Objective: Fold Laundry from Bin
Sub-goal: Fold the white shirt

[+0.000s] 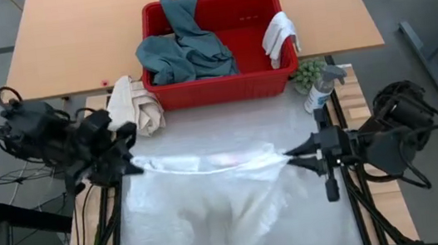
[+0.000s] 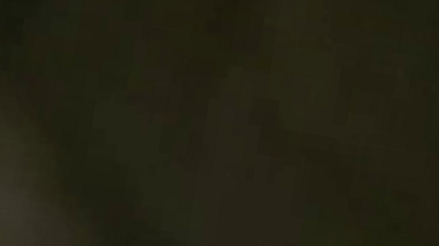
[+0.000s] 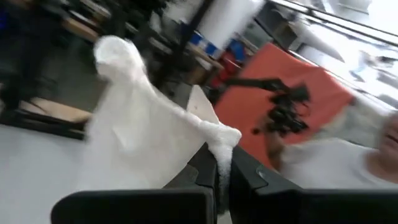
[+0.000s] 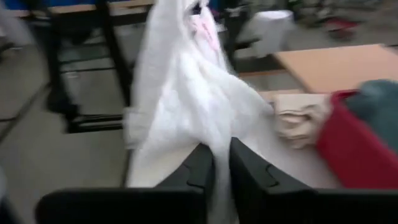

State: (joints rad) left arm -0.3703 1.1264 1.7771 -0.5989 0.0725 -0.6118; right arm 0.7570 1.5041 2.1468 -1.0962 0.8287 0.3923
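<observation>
Laundry fills the red bin [image 1: 220,86] at the desk's far edge: a teal garment [image 1: 183,47] and a small white cloth [image 1: 280,36]. Left end effector [image 1: 129,164] and right end effector [image 1: 294,157] each clamp a white towel [image 1: 207,163], stretched between them.

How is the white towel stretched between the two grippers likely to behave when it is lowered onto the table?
The white towel is probably very floppy: held between the left gripper and right gripper, it sags in the middle and hangs in loose folds. It looks light and thin, so it will likely crumple rather than lie flat unless kept taut.
</observation>
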